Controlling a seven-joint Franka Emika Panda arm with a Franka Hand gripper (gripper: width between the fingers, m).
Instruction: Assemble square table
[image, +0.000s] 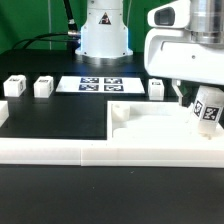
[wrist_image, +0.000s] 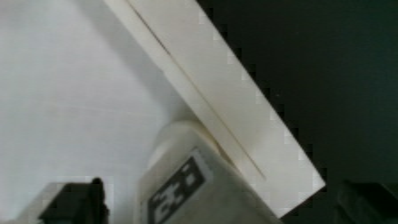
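Observation:
The white square tabletop (image: 150, 128) lies on the black table at the exterior view's right, with a round corner hole (image: 120, 112) showing at its left. My gripper (image: 200, 112) is open around a white tagged leg (image: 208, 112) that is tilted over the tabletop's right part. In the wrist view the leg (wrist_image: 178, 185) sits between my dark fingers (wrist_image: 75, 202), next to the tabletop's raised rim (wrist_image: 222, 100). Three more legs stand behind: two at the left (image: 14, 87) (image: 42, 87) and one near the middle (image: 157, 88).
The long white border rail (image: 100, 153) runs along the front of the tabletop. The marker board (image: 100, 85) lies at the back before the robot base (image: 105, 35). A white block (image: 3, 112) sits at the left edge.

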